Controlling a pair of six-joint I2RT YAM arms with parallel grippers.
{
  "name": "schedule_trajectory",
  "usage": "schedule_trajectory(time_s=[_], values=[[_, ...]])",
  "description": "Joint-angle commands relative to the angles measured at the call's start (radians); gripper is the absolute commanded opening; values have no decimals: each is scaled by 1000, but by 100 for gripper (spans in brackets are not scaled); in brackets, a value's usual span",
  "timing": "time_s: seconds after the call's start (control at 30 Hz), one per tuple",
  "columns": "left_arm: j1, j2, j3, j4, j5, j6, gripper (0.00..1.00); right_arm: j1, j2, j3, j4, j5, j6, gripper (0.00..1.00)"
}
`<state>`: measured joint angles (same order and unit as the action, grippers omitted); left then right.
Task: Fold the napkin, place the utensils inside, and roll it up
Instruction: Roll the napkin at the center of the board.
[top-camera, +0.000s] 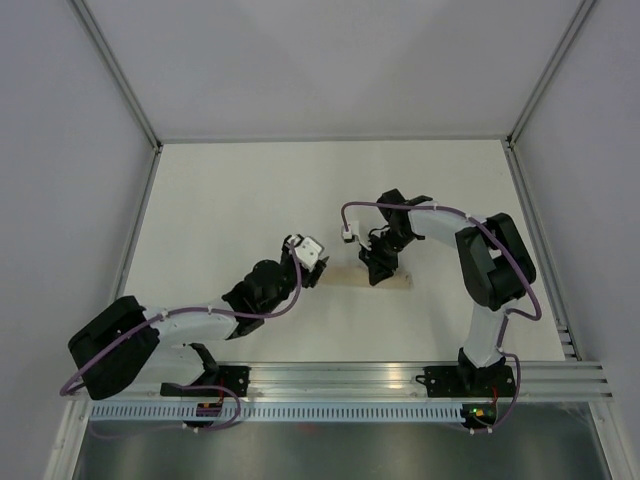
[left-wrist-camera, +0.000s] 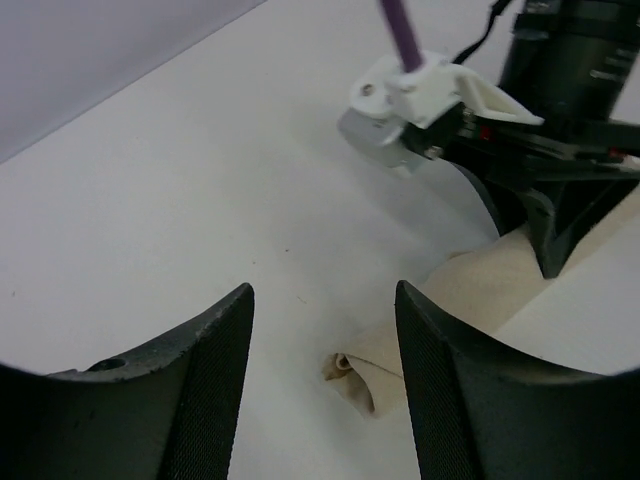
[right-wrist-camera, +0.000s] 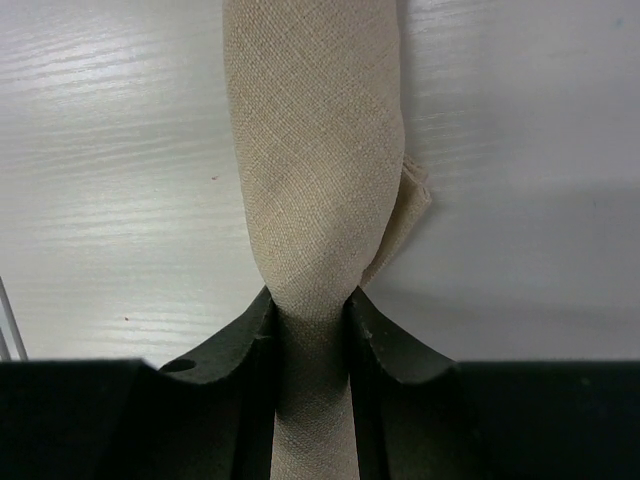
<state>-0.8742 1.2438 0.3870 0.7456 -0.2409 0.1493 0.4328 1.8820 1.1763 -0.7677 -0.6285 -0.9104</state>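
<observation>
**A:** Where does the napkin (top-camera: 400, 282) lie?

**B:** It is rolled into a narrow tube, flat on the white table (top-camera: 250, 200). It sits a little right of the middle, running left to right, nearer the front rail (top-camera: 350, 378) than the back wall.

**A:** And the right gripper (right-wrist-camera: 310, 305)?

**B:** It is clenched on the roll. Both fingers squeeze the cloth to a thin waist between them. Past the pinch the roll swells out again, and a loose folded edge juts from one side.

**A:** The left gripper (left-wrist-camera: 322, 295)?

**B:** Released, with the jaws well apart and gripping nothing. The roll's left end, its spiral edge showing, appears low in the gap, close to the inner face of one finger. I cannot tell whether they touch.

**A:** How much room is there around it?

**B:** Plenty. Bare tabletop runs from the roll to the back wall and out to the left edge. The right arm's elbow stands near the right edge. The two grippers are close together at the roll
</observation>
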Motion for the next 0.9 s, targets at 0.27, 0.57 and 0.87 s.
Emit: schedule_trajectory(time_s=[0.27, 0.57, 0.87], values=[[-212, 247, 85, 51, -48, 318, 67, -29, 207, 121, -143, 33, -85, 6], [-266, 430, 190, 34, -5, 452, 72, -45, 256, 154, -186, 41, -93, 6], [-258, 545, 263, 26, 20, 562, 73, -55, 292, 187, -222, 36, -99, 5]])
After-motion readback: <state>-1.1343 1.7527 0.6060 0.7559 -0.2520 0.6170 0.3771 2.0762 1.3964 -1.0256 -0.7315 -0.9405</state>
